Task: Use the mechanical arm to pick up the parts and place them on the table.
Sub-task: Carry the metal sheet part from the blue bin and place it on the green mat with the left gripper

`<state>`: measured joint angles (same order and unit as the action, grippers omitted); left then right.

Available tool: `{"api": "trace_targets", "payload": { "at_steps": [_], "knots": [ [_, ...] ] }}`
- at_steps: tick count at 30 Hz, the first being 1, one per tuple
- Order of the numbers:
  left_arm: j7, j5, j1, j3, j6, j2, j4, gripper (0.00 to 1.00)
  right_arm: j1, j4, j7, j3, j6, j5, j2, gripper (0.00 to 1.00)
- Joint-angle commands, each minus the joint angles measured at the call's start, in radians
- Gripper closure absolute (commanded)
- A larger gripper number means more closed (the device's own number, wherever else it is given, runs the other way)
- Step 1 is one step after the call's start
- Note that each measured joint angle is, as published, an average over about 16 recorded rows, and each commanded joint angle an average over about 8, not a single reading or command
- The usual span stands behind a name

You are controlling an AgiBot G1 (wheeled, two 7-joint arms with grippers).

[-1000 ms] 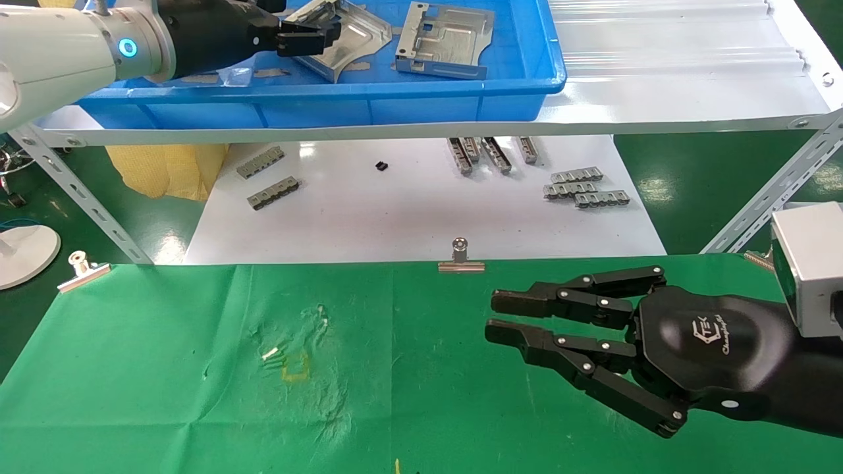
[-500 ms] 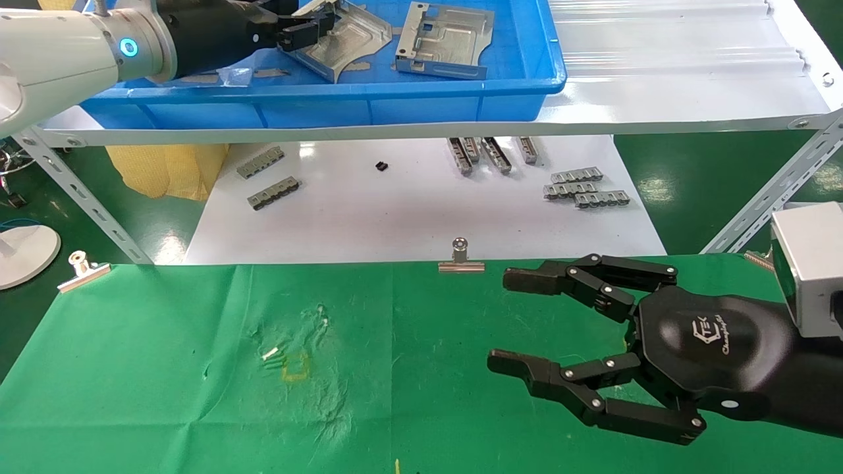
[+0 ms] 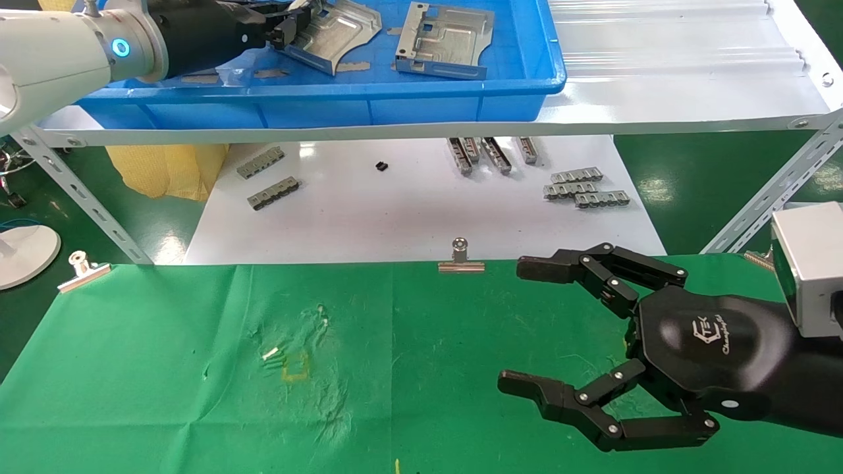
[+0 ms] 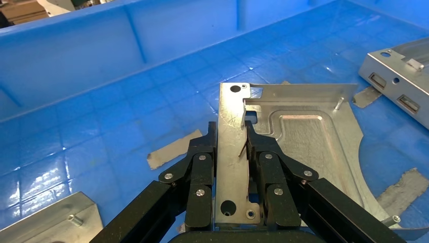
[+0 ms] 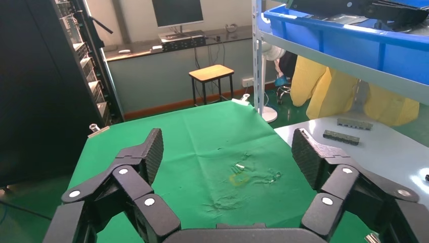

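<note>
My left gripper (image 3: 290, 29) reaches into the blue tray (image 3: 395, 99) on the shelf and is shut on the bent-up flange of a silvery stamped plate (image 3: 339, 29). In the left wrist view the fingers (image 4: 230, 136) pinch that flange and the plate (image 4: 308, 147) lies on the tray floor. A second plate (image 3: 444, 39) lies to its right in the tray and shows in the left wrist view (image 4: 399, 86). The corner of a third plate (image 4: 50, 223) shows near the gripper. My right gripper (image 3: 517, 324) hovers wide open and empty over the green table (image 3: 164, 368).
A white board (image 3: 395, 210) below the shelf holds several grey slotted strips (image 3: 583, 187). Binder clips (image 3: 461, 258) stand on the table's far edge. The shelf's slanted metal legs (image 3: 770, 197) flank the board. The cloth is wrinkled with a yellow mark (image 3: 295, 365).
My right gripper's fingers have spread from nearly closed to wide open. My left gripper has closed on the plate it holds.
</note>
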<state>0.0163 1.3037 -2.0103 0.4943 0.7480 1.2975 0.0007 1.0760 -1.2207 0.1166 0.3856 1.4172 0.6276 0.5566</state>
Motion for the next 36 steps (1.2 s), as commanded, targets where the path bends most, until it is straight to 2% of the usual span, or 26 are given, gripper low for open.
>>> {"api": "trace_targets", "payload": {
  "at_steps": [1,8,15,27,36],
  "knots": [
    [-0.001,0.001,0.001,0.001,-0.004,0.000,-0.001,1.00,0.000,0.000,0.000,0.000,0.000,0.000,0.000,0.00],
    [0.020,-0.026,-0.003,-0.018,0.039,-0.020,-0.025,1.00,0.000,0.000,0.000,0.000,0.000,0.000,0.000,0.00],
    [0.060,-0.059,-0.015,-0.040,0.147,-0.051,-0.051,1.00,0.000,0.000,0.000,0.000,0.000,0.000,0.000,0.00],
    [0.156,-0.103,-0.015,-0.064,0.524,-0.156,-0.092,1.00,0.000,0.000,0.000,0.000,0.000,0.000,0.000,0.00],
    [0.221,-0.092,-0.023,-0.050,0.777,-0.247,-0.103,1.00,0.000,0.000,0.000,0.000,0.000,0.000,0.000,0.00]
  ]
}}
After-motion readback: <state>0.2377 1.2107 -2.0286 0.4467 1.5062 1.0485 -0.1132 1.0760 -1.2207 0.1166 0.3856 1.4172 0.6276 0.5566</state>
